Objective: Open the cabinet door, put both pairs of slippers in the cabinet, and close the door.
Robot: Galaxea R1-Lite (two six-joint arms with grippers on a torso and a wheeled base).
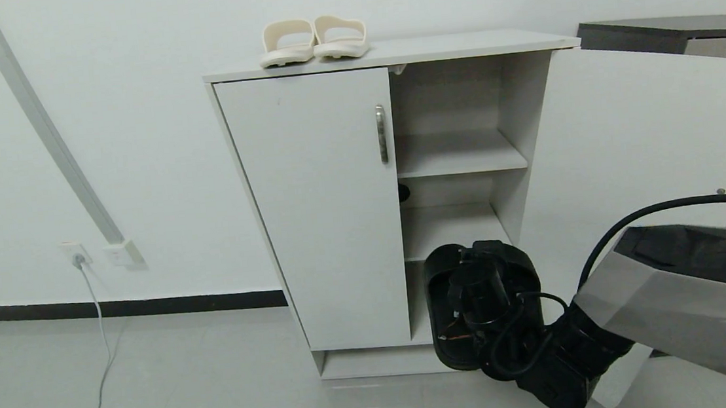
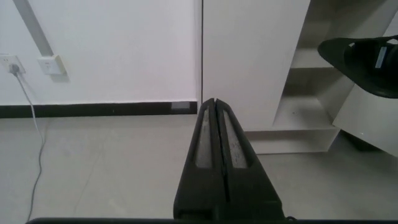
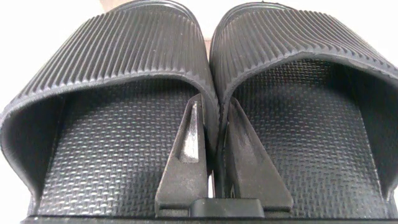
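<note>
Right up close, the right hand is clenched on the black slippers; one finger sits inside each shoe, and the two inner side walls are pinched tight between them, so the pair hangs together as a single bundle; ribbed straps arch over the fingers, textured footbeds lie to either side. In the head view that bundle is held up off the floor, soles turned toward the camera, just in front of the open right half of the cabinet and level with its lowest compartment; whether the pair has crossed into the opening, I cannot tell. Over on the other side, the left hand is clenched on nothing, its two fingers pressed flat together, hanging above the bare floor well apart from the cabinet's left front. On to the cabinet itself: the left door is shut, its metal handle upright along the inner edge; the right door is swung wide open toward the robot's right; inside, an upper shelf and a middle shelf are bare. Up on the cabinet top, toward its left end, the cream slippers sit side by side, touching. Farther back, a wall socket low on the white wall, a grey cable trailing from it down across the floor.
</note>
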